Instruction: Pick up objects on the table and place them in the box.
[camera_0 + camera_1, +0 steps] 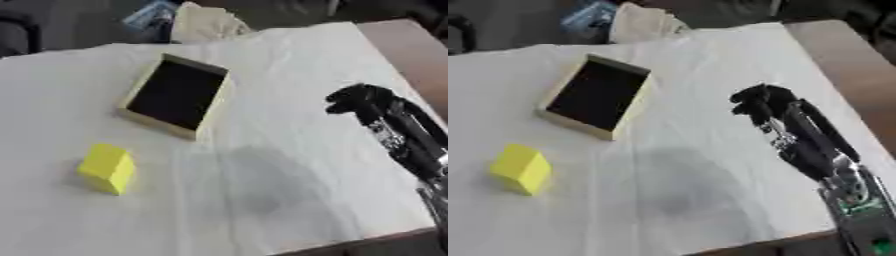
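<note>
The right hand (756, 104) is seen above the right part of a table covered by a white cloth (289, 60), reached by a black and silver arm that enters from the lower right corner. Its fingers appear curled inward into a dark bunch, and nothing can be made out between them, though the blur leaves the exact set of the fingers uncertain. The hand is held apart from every object on the table. To the left of the hand, and slightly farther from the robot, a shallow rectangular box (137, 90) is laid flat on the cloth, turned at an angle; its walls are pale yellow and its inside is dark, and no contents can be distinguished in it. Well to the left of the hand and nearer the robot, a bright yellow block (108, 167) is rested on the cloth, outside the box and clearly apart from it. A soft grey shadow (262, 185) is cast on the cloth between the block and the arm. Beyond the far edge of the table, up and to the left of the hand, a pale crumpled item (206, 22) is seen. A bare brown strip of tabletop (407, 50) is exposed past the cloth, beyond the hand to its right.
</note>
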{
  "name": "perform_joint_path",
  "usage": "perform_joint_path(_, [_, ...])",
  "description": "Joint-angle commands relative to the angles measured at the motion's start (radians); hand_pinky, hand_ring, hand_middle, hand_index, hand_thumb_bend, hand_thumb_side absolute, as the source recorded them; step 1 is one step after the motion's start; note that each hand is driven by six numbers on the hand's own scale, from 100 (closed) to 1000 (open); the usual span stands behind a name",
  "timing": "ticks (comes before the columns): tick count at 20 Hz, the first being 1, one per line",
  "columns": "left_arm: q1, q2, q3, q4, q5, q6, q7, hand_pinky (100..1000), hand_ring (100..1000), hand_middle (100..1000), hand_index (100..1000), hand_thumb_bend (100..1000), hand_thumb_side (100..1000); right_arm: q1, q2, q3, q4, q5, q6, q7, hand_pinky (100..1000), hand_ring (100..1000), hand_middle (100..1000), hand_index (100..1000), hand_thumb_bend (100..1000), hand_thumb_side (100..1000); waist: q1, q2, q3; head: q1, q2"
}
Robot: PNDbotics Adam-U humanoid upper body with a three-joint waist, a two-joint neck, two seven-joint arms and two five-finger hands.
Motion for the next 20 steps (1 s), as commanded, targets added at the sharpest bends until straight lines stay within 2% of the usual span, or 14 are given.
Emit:
perform_joint_path(1, [-0.012, 0.021, 0.014, -0.001, -0.001, -0.004, -0.001, 809, 745, 687, 838, 752, 324, -0.007, -0.020, -0.011, -0.021, -0.001, 0.001, -0.001, 742, 698, 718, 788, 100, 915, 0.000, -0.016, 0.002, 0.000, -0.009])
perform_joint_path(10, [-0.013, 0.025, -0.003, 0.005, -0.002, -0.012, -0.017, 809, 746, 687, 838, 754, 334, -0.006, -0.021, -0.011, -0.021, -0.001, 0.001, -0.001, 742, 698, 718, 788, 100, 914, 0.001, -0.019, -0.003, -0.002, -0.011])
perform_joint_path(20, [-0.004, 0.027, -0.084, 0.013, -0.018, -0.037, -0.098, 809, 747, 678, 837, 762, 364, -0.008, -0.021, -0.008, -0.021, -0.002, 0.001, 0.003, 742, 698, 718, 788, 100, 917, -0.001, -0.017, -0.005, -0.005, -0.012])
